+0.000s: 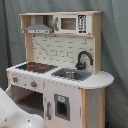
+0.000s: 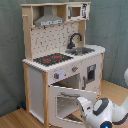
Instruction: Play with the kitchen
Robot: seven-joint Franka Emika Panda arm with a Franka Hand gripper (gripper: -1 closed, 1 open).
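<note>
While the kitchen (image 2: 60,60) stands upright on the wooden floor (image 2: 12,119), its long axis vertical, the oven door (image 2: 70,100) hangs open, swung out toward the second exterior view's lower right. End effector (image 2: 84,104) sits just beside that door's outer edge, low against the kitchen's front (contact unclear); whether its fingers are apart or together, cannot tell. Stovetop (image 1: 36,66), sink (image 1: 70,75) and faucet (image 1: 83,59) lie well above it. Likely next: working the door, which hinges along its left edge.
</note>
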